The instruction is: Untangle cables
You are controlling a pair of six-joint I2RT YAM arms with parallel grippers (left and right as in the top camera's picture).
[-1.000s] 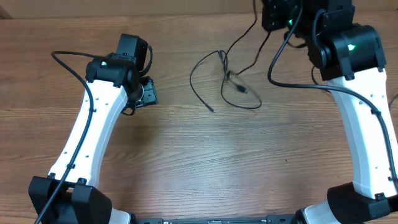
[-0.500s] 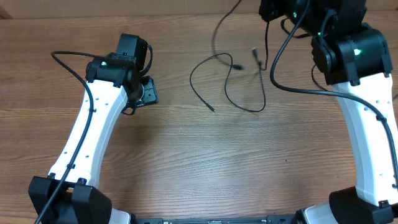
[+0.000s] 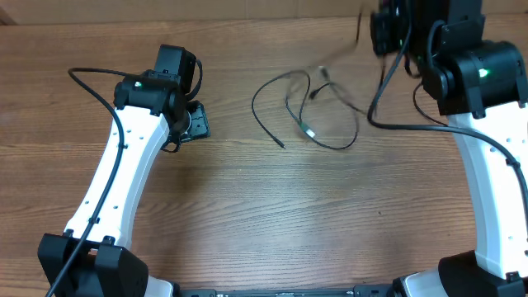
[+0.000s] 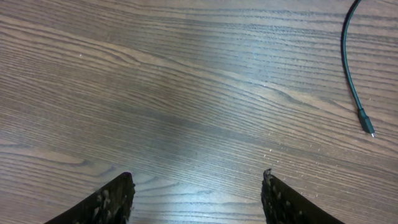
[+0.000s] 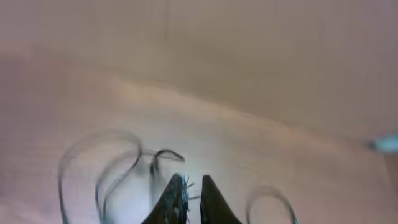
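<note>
The wooden table (image 3: 272,214) is bare across its whole near half, so there is wide room between the two arms. Its far edge runs just behind the right gripper (image 5: 193,182).

The cables (image 3: 338,147) lie as loose, thin black loops on the wood between the two grippers. They are nearer the right gripper, on its left and near side, and well apart from the left gripper (image 4: 198,179). One open arc bows out toward the left gripper and finishes in a free cable end (image 3: 283,145). A second loop sags toward the near edge, with a small pale plug (image 3: 307,129) lying inside it. Where the loops cross, a blurred strand rises off the table toward the right gripper.

The overhead view hides the right fingertips under the wrist. The right wrist view shows them, though badly blurred. The fingers are drawn almost together with only a narrow slit between them, and a thin strand appears pinched at the tips. Smeared cable loops lie ahead of the fingers and to either side.

The left wrist view shows the left fingers spread wide over bare wood with nothing between them. Ahead of them and to the right, the cable end lies flat as a slim dark cord closing in a small plug. From overhead this gripper is only a dark block at the tip of the white left arm (image 3: 124,173).
</note>
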